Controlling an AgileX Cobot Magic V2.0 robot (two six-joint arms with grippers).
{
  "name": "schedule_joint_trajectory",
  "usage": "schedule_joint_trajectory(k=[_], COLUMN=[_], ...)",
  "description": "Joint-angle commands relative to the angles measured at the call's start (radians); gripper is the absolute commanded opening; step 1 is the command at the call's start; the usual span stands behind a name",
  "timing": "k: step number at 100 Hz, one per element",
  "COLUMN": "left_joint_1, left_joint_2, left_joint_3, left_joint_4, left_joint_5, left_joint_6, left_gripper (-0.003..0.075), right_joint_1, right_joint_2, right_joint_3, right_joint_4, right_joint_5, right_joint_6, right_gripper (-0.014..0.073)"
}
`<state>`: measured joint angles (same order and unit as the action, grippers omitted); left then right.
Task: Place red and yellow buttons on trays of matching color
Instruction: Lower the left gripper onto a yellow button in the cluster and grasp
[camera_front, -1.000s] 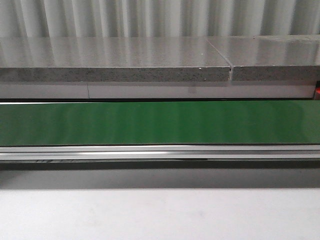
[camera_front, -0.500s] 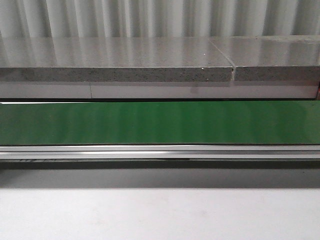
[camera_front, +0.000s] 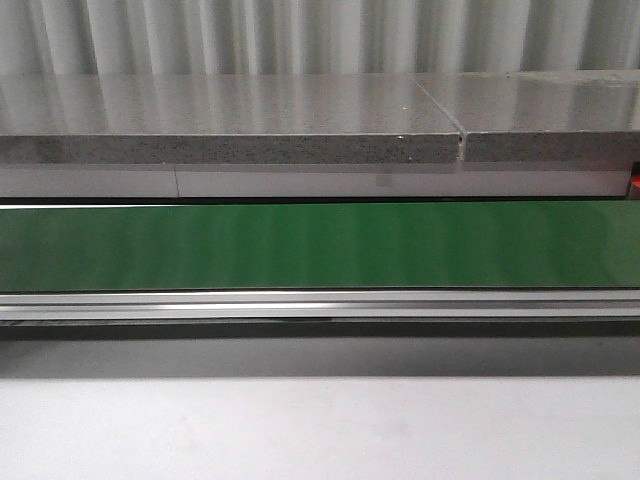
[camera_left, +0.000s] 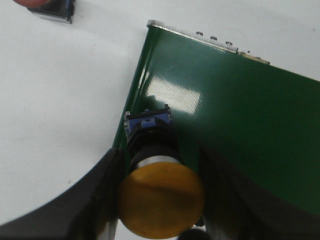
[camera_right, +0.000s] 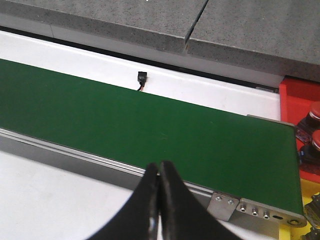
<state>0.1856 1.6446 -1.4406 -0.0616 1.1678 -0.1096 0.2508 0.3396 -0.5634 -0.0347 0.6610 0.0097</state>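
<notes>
In the left wrist view a yellow button (camera_left: 161, 200) with a black body and blue base stands between the fingers of my left gripper (camera_left: 160, 165), which is shut on it at the end of the green belt (camera_left: 240, 115). A second button (camera_left: 50, 11), with a reddish cap at the frame's edge, lies on the white table. My right gripper (camera_right: 160, 167) is shut and empty over the belt's near rail. Beside the belt's end sits a red tray (camera_right: 295, 92) holding red buttons (camera_right: 315, 111), with a yellow tray (camera_right: 309, 192) next to it. Neither gripper shows in the front view.
The green conveyor belt (camera_front: 320, 245) runs across the front view, with a metal rail (camera_front: 320, 303) on its near side. Behind it is a grey stone ledge (camera_front: 230, 148). A small black connector (camera_right: 142, 77) lies on the white strip behind the belt.
</notes>
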Motion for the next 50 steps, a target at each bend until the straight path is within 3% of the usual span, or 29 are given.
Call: schedule_joint_trajectory(k=[1, 50], left_joint_1=[-0.02, -0.035], left_joint_2=[-0.046, 0.036], left_joint_3=[-0.002, 0.015], left_joint_4=[-0.014, -0.014], left_joint_5=[-0.035, -0.007], left_joint_6=[0.001, 0.001], left_gripper=[0.0135, 0.0141], right_joint_1=[0.001, 0.001], right_joint_2=[0.009, 0.009], right_joint_3=[-0.027, -0.027], right_joint_4=[-0.011, -0.011], right_joint_5=[-0.068, -0.068], right_joint_6=[-0.01, -0.01], right_gripper=[-0.0067, -0.0067])
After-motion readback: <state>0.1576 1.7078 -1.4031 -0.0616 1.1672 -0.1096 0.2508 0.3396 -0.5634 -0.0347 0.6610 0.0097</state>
